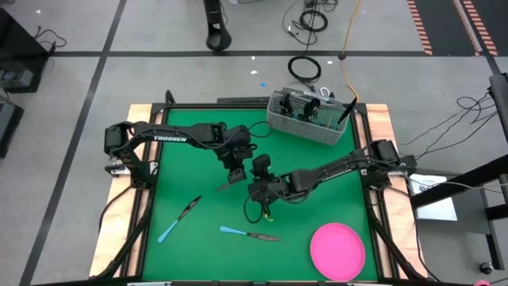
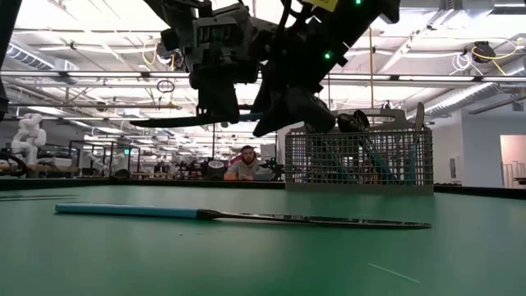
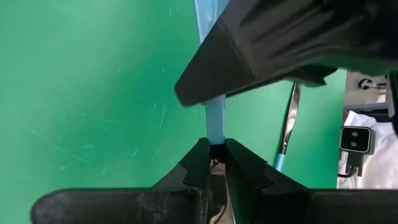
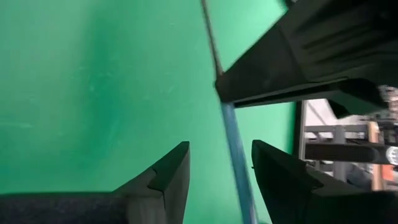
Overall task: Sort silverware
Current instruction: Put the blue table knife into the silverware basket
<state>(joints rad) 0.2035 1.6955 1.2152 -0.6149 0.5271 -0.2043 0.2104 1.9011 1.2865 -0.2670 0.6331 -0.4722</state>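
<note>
Two arms meet over the middle of the green mat (image 1: 182, 238), up off its surface. The left gripper (image 3: 213, 163) is clamped on the blue handle of a knife (image 2: 177, 121), held level in the air with its dark blade pointing away toward the left side. The right gripper (image 4: 219, 167) has its fingers spread, and that same handle runs through the gap between them; I can't quite tell whether either finger touches it. The left arm reaches in from its base, elbow bent, wrist turned down. The right arm stretches low across from the other side. Below them another knife (image 1: 249, 233) lies flat near the front, a third piece (image 1: 178, 219) farther left. More silverware stands in the caddy (image 1: 308, 119) at the back, and a pink plate (image 1: 337, 249) sits front right.
</note>
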